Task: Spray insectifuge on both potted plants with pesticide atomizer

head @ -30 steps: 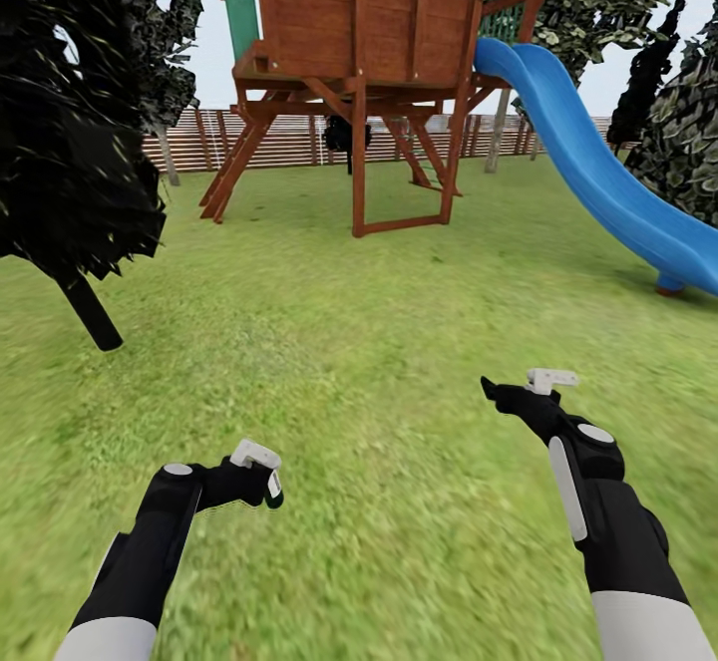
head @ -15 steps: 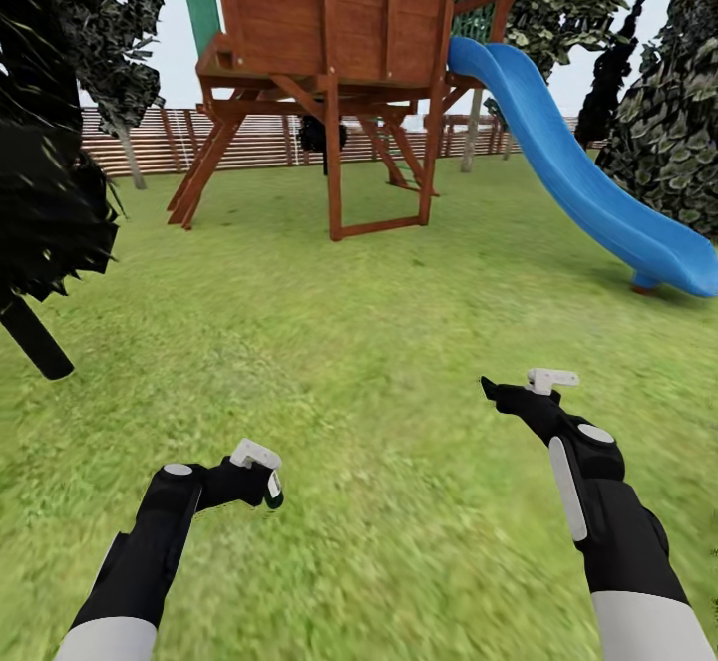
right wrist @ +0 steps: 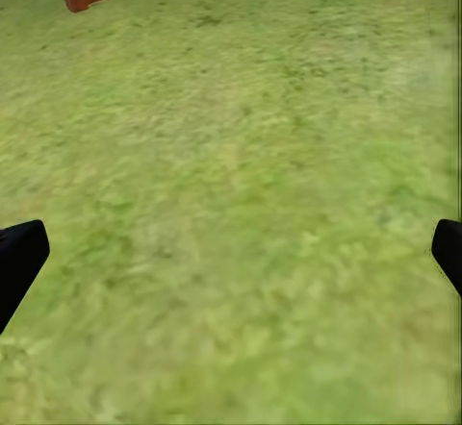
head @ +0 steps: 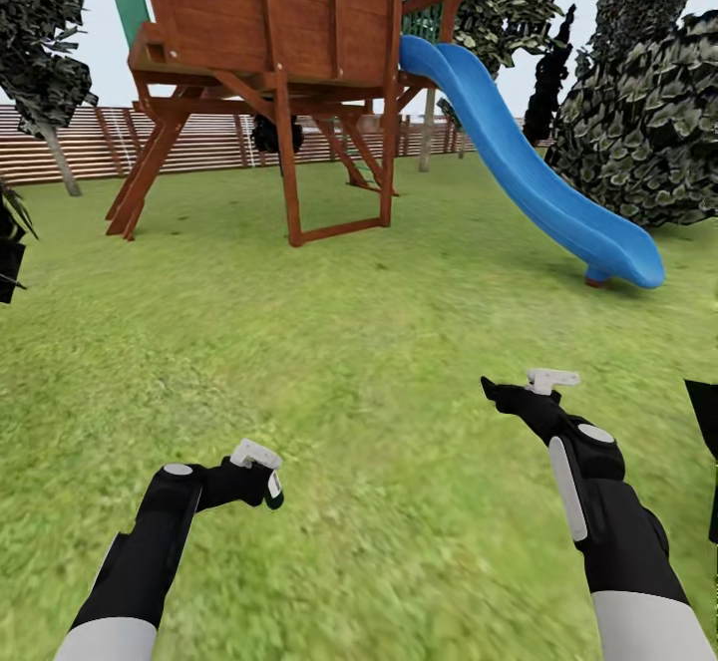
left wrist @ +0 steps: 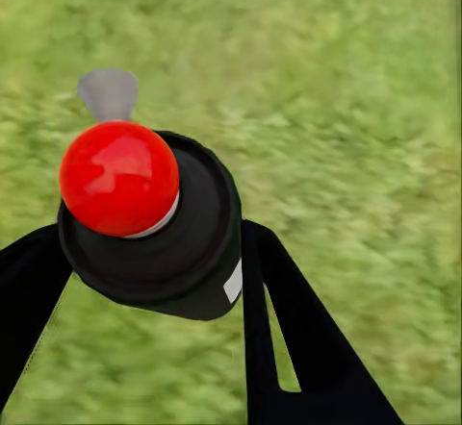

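The pesticide atomizer (left wrist: 192, 252) is a dark bottle with a red cap, a grey nozzle and a small white label. It sits between the two black fingers of my left gripper (left wrist: 154, 242), which is shut on it. In the head view the left gripper (head: 267, 487) hangs low over the lawn with the bottle's dark green end (head: 273, 495) showing. My right gripper (head: 494, 389) is held further forward, and its fingers (right wrist: 19, 262) stand wide apart over bare grass, holding nothing. The potted plants are out of view.
Ahead on the lawn stands a wooden play tower (head: 289, 43) with a blue slide (head: 529, 177) running down to the right. A brown slatted fence (head: 199, 138) closes the back. Dark leafy trees (head: 648, 123) stand at right, and a dark shape (head: 706, 422) cuts in at the right edge.
The whole picture has shifted left, so the camera has turned right; the dark tree at left has slid almost out of frame. Both arms keep the same pose.
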